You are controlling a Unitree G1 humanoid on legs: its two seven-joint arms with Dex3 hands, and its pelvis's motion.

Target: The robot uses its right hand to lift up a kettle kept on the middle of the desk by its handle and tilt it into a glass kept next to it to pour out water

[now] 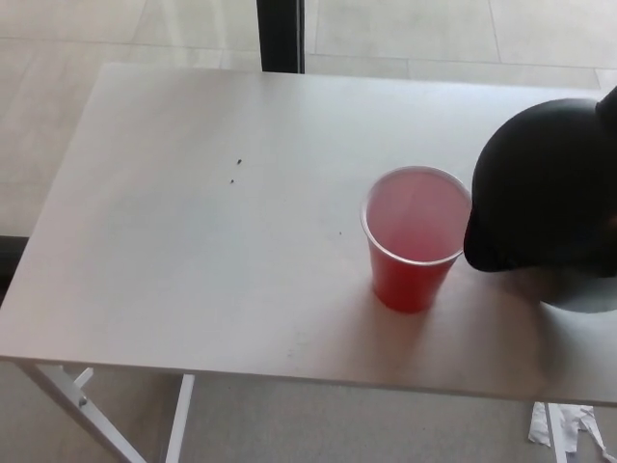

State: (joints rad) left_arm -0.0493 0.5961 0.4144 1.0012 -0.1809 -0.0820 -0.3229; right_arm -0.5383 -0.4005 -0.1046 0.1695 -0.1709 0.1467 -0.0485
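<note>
Kettle [549,193] tilted, spout touching red cup [415,236] rim.

Kettle [545,188] tight against cup [415,239]

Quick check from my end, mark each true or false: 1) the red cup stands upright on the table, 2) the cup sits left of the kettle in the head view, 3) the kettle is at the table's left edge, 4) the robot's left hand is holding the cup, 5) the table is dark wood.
1. True. The red cup stands upright on the table, mouth up.
2. True. The black kettle is right of the cup.
3. False. The kettle is at the right edge of the picture, partly cut off.
4. False. Neither hand shows, and nothing touches the cup.
5. False. The table is white.
</note>
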